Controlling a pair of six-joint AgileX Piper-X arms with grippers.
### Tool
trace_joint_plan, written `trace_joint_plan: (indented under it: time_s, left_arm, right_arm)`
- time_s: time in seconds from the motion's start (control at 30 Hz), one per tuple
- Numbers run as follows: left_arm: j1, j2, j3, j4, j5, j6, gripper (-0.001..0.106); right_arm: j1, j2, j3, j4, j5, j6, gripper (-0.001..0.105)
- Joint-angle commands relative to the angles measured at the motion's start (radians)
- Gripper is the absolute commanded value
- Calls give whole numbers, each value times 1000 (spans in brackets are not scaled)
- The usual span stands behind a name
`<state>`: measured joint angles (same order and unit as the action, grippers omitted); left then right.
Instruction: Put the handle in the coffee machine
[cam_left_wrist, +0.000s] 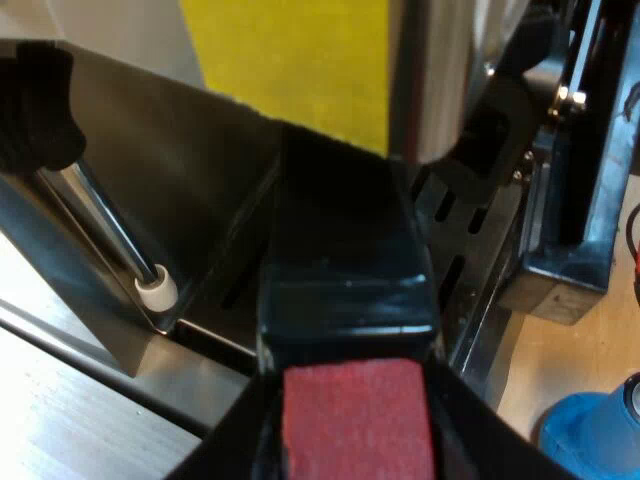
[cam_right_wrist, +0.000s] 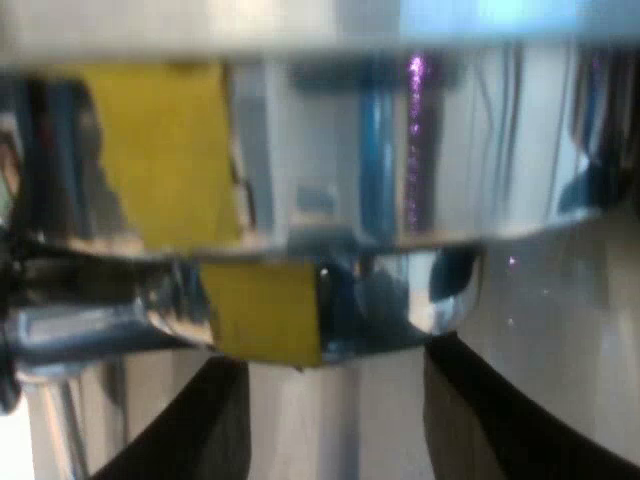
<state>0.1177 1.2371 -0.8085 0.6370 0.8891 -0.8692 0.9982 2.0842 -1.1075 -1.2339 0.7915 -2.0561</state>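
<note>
Grasping the handle (cam_left_wrist: 345, 250) in the left gripper (cam_left_wrist: 352, 455), with black fingers (cam_left_wrist: 225, 450) pressed against either side of its red end (cam_left_wrist: 355, 415). Pointing the dark shaft away toward the machine (cam_left_wrist: 170, 170), above the slotted drip tray (cam_left_wrist: 465, 285) and under a yellow patch (cam_left_wrist: 300, 60) on the front. Meeting what is probably the shiny metal fitting (cam_left_wrist: 430, 80) at the far end, though hard to say whether seated there or merely close. Passing near a thin steam pipe (cam_left_wrist: 110, 225) with a white tip (cam_left_wrist: 155, 290), slanted down beside the tray. Catching a blue tamper (cam_left_wrist: 590, 440) on the wooden table (cam_left_wrist: 575, 350), well apart from the handle. Hanging close to the machine's mirrored front with the right gripper (cam_right_wrist: 335, 425), black fingers spread wide and nothing between them, just beneath a rounded chrome part (cam_right_wrist: 400, 300) that reflects the yellow patch.
</note>
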Motion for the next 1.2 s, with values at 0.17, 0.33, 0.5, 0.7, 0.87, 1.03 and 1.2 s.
trace_joint_plan:
  time_s: [0.17, 0.33, 0.5, 0.7, 0.87, 1.03, 1.2]
  left_arm:
    - [-3, -35, -39, -67, 139, -24, 0]
    - [-3, -35, -39, -67, 139, -24, 0]
    - [-3, -35, -39, -67, 139, -24, 0]
    - [-3, -35, -39, -67, 139, -24, 0]
    - [-3, -35, -39, -67, 139, -24, 0]
    - [-3, -35, -39, -67, 139, -24, 0]
    - [-3, -35, -39, -67, 139, -24, 0]
  right_arm:
    - [-5, -3, -15, -51, -38, -21, 43]
    - [-9, -3, -34, -72, -50, -35, 43]
    - [-9, -3, -39, -104, -60, -48, 43]
    - [-9, -3, -39, -144, -65, -96, 43]
    - [-9, -3, -39, -172, -65, -96, 43]
    - [-9, -3, -39, -182, -65, -96, 43]
    - [-9, -3, -39, -182, -65, -96, 43]
